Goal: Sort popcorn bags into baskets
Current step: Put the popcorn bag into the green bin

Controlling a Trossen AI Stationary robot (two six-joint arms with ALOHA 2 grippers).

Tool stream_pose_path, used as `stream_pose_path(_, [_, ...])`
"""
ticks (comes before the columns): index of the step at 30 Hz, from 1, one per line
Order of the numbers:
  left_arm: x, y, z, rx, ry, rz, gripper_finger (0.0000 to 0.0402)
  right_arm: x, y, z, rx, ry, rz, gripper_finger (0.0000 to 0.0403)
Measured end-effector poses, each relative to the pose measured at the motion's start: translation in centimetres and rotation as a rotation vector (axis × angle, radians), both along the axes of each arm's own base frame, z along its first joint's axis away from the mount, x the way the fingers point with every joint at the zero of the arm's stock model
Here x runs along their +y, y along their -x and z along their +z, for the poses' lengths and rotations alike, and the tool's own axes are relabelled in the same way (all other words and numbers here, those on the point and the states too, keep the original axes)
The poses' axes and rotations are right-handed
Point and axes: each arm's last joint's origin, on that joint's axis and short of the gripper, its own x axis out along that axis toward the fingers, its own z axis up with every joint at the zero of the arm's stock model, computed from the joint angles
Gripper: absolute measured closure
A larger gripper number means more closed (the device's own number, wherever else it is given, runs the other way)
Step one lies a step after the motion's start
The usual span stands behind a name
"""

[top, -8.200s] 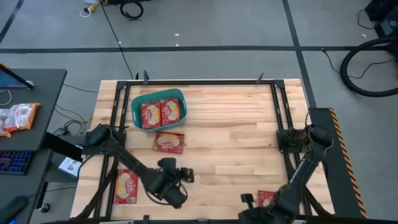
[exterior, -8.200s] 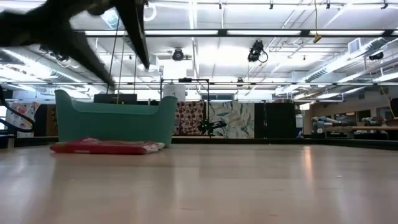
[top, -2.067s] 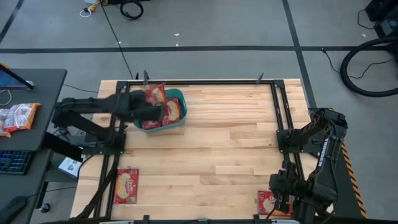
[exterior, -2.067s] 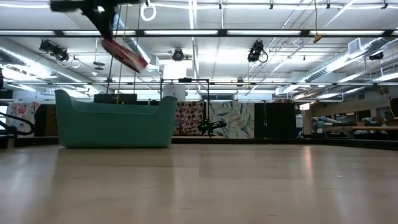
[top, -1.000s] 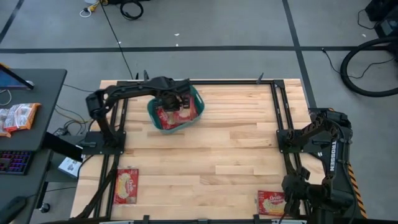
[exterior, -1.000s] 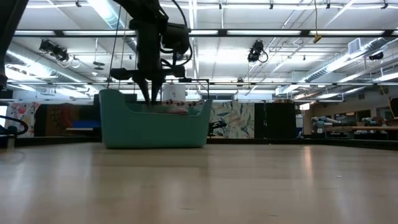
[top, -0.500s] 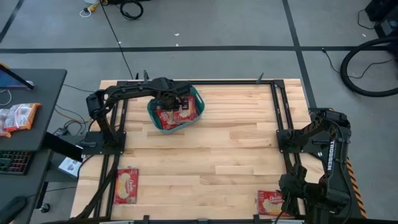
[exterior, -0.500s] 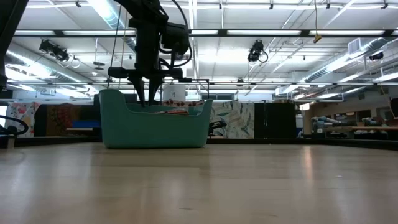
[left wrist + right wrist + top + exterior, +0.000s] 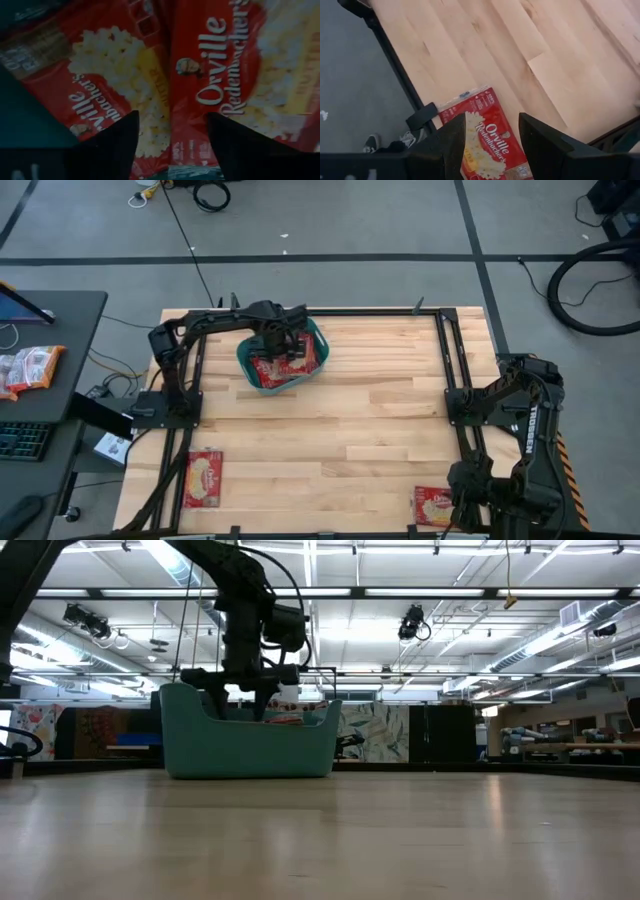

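Observation:
The teal basket [image 9: 282,358] [image 9: 250,740] stands at the table's far left and holds red popcorn bags lying flat side by side [image 9: 100,75] [image 9: 240,75]. My left gripper [image 9: 284,348] [image 9: 172,145] points down inside the basket, open, its fingers just above the bags with nothing between them. A further popcorn bag [image 9: 203,478] lies flat near the table's near left edge. Another bag [image 9: 433,505] [image 9: 485,145] lies at the near right corner. My right gripper [image 9: 458,502] [image 9: 490,145] hangs open above it, clear of it.
Dark frame rails [image 9: 190,380] run along the table's left and right sides. White-and-orange packets [image 9: 30,367] lie on a side desk left of the table. The wooden table's middle [image 9: 370,420] is free room.
My left gripper has moved across the table into the basket and has opened, letting go of the popcorn bag, which now lies flat on the others in the basket. My right gripper has moved aside, risen a little and opened.

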Motion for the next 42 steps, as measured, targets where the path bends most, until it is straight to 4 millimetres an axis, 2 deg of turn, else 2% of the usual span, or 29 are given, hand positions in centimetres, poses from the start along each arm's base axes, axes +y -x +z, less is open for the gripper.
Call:
stream_pose_path(3, [0.2,-0.7,-0.2,-0.071,0.01,-0.005,0.0154,-0.2,0.1,0.0,0.008,0.016,-0.001,0.0215])
stream_pose_path(7, [0.0,-1.6,0.0,-0.145,-0.008,-0.007,0.0166,-0.4,0.1,0.0,0.019,0.049,0.008,0.0215])
stream_pose_path(14, [-0.4,-1.2,-1.0,-0.05,0.046,-0.007,0.0183,-0.3,0.1,0.0,0.028,0.032,0.001,0.0215])
stream_pose_path(21, [-1.0,-2.9,-2.1,-0.127,0.063,-0.015,0.0179,-0.3,0.1,0.0,0.03,0.036,0.01,0.0215])
stream_pose_path(25, [-1.4,-3.4,-2.2,-0.138,0.035,-0.009,0.0211,-0.3,0.1,0.0,0.029,0.035,0.009,0.0215])
stream_pose_path(33, [-2.1,-3.8,-2.2,-0.102,-0.096,-0.079,0.031,-0.3,0.0,0.0,0.021,0.025,0.004,0.0215])
stream_pose_path(38, [-3.1,-3.3,-1.7,-0.028,-0.147,-0.162,0.0325,-0.4,-0.2,0.0,0.028,0.032,0.011,0.0215])
stream_pose_path(42, [-4.0,-3.6,0.8,-0.141,-0.238,-0.191,0.0322,-1.0,-1.0,0.0,0.088,0.081,0.065,0.022])
